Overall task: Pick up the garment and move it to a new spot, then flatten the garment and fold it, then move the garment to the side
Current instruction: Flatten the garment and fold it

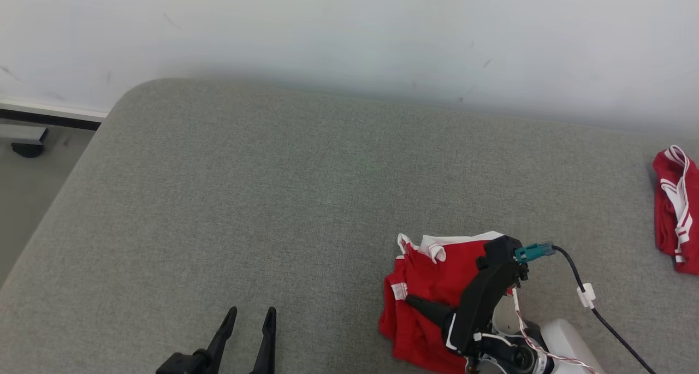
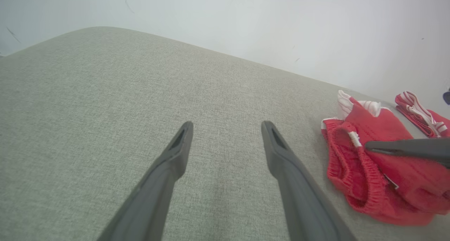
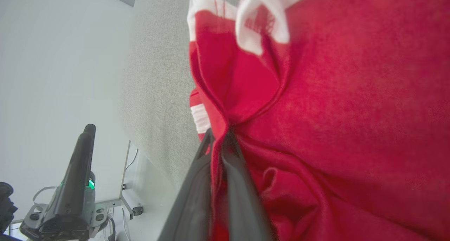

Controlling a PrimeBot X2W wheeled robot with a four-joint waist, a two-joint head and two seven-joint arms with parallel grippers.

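Note:
The garment [image 1: 431, 275] is a crumpled pair of red shorts with white trim, lying at the lower right of the grey padded surface [image 1: 273, 188]. My right gripper [image 1: 409, 299] is shut on a fold of its red fabric, and the right wrist view shows the cloth pinched between the two fingers [image 3: 219, 137]. The left wrist view shows the garment [image 2: 351, 177] at the right with the right gripper [image 2: 367, 147] reaching in over it. My left gripper [image 1: 251, 311] stands open and holds nothing over bare surface to the garment's left, fingers spread wide [image 2: 226, 125].
A second red and white garment [image 1: 674, 210] lies at the surface's far right edge. A pale wall [image 1: 349, 35] runs behind. The surface's rounded left edge drops to the floor [image 1: 27, 199]. A black cable [image 1: 579, 278] trails from my right wrist.

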